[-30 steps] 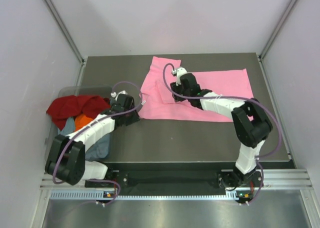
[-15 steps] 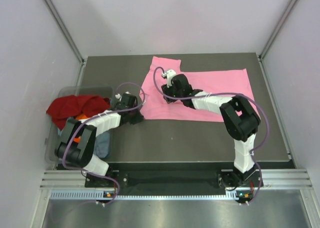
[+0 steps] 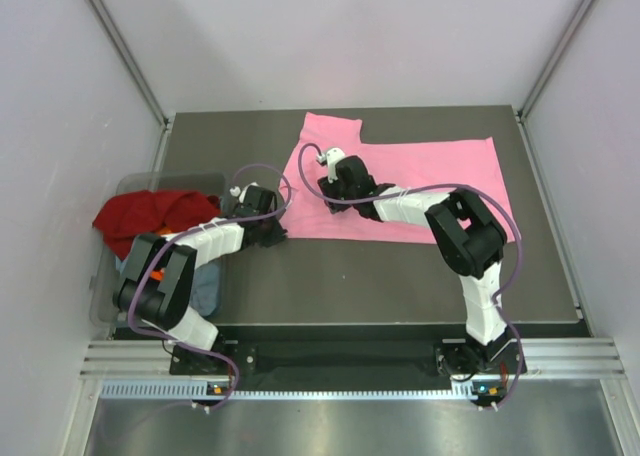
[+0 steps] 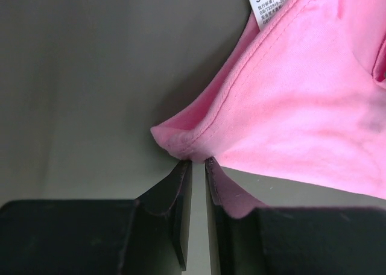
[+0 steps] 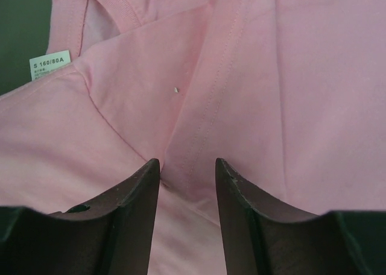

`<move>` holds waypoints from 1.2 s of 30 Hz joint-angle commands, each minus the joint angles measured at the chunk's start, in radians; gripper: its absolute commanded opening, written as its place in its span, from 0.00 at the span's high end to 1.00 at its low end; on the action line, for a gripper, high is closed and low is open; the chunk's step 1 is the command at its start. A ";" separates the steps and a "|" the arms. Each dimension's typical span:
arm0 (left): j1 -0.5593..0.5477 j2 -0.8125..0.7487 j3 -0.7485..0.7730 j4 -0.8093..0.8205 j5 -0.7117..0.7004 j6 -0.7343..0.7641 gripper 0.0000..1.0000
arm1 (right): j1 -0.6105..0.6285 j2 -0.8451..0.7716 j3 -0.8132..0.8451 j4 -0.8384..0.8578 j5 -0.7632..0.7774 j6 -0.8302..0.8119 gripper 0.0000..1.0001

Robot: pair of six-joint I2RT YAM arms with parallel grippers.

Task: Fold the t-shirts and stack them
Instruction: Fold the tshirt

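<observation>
The bright pink t-shirt (image 3: 430, 181) lies spread on the dark table (image 3: 350, 276). My left gripper (image 3: 273, 232) is at its near left corner. In the left wrist view the fingers are nearly together, pinching the pink hem (image 4: 181, 139) at their tips (image 4: 194, 161); the white neck label (image 4: 271, 0) shows above. My right gripper (image 3: 330, 183) is open and low over the left part of the shirt. A raised fold of pink cloth (image 5: 187, 142) sits between its fingertips (image 5: 188, 165), and the label (image 5: 49, 64) lies to the upper left.
A clear plastic bin (image 3: 170, 181) stands on the table at its left edge. It holds the dark red t-shirt (image 3: 150, 214), the orange one (image 3: 160, 246) and the grey-blue one (image 3: 205, 291). White walls close in the table on three sides.
My right gripper has moved left across the pink shirt toward its collar side. My left gripper has shifted right to the shirt's near left corner and stays there.
</observation>
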 commanded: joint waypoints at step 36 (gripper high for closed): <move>0.002 -0.046 -0.026 -0.084 -0.078 0.001 0.80 | 0.013 -0.039 0.036 0.036 0.220 -0.006 1.00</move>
